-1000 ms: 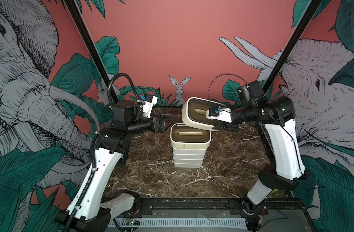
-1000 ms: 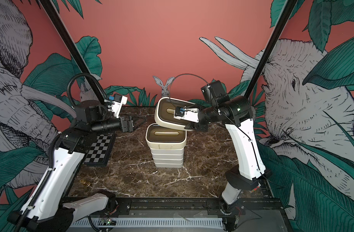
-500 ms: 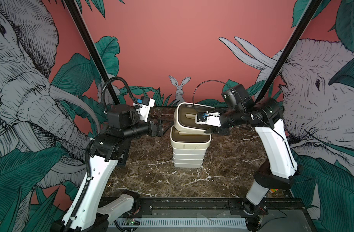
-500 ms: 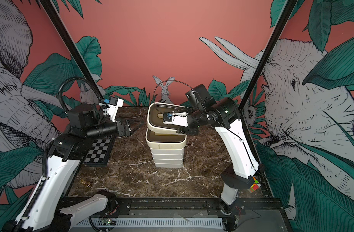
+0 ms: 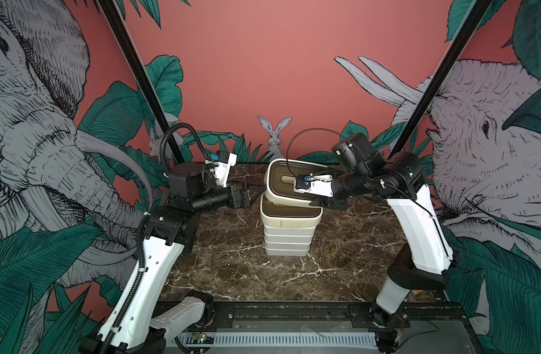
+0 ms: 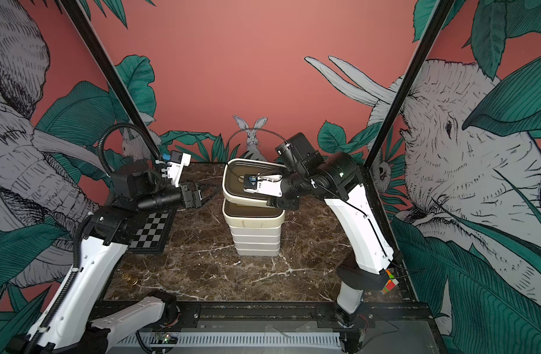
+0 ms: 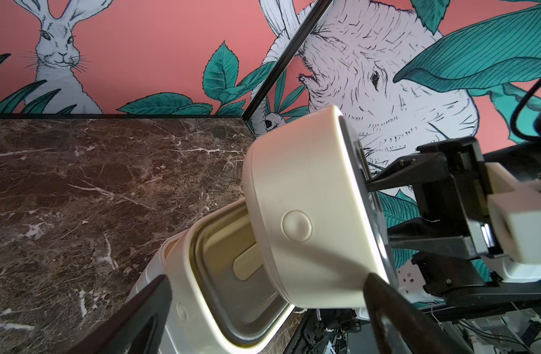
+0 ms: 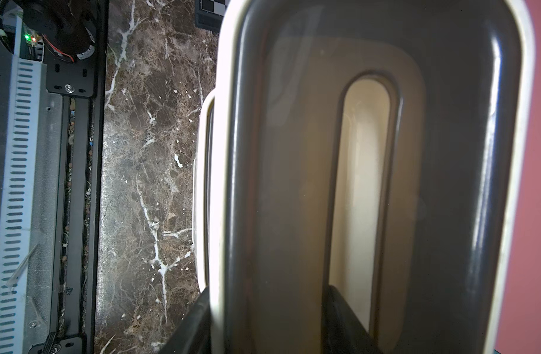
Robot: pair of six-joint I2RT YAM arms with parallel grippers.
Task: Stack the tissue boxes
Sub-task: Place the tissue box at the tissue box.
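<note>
Setup is a dark brown marble tabletop boxed in by a salmon-pink wall with a jungle mural: an elephant on the left, a rhino on the right and a rabbit dead centre at the back. A black rail runs along the front edge at the bottom of the frame. In a top view there's a checkerboard lying flat left of centre, partly under the left arm. A little multicoloured cube sits at lower right, by the base of the right arm.

In the middle of the frame in both top views is the stack of white tissue boxes, with a dark brown lid on top. Right over it is the held box, which has a dark lid and is tilted relative to the stack. I can't tell if its low edge touches the top box.

The right arm comes up from lower right with its white link leaning inward and its forearm running level to the left. The right gripper is pinching the held box, one finger down in the slot and the other outside the long wall.

The left arm mirrors it from lower left, forearm level and pointing right. The left gripper is spread wide and holding nothing, just left of the stack's top.
</note>
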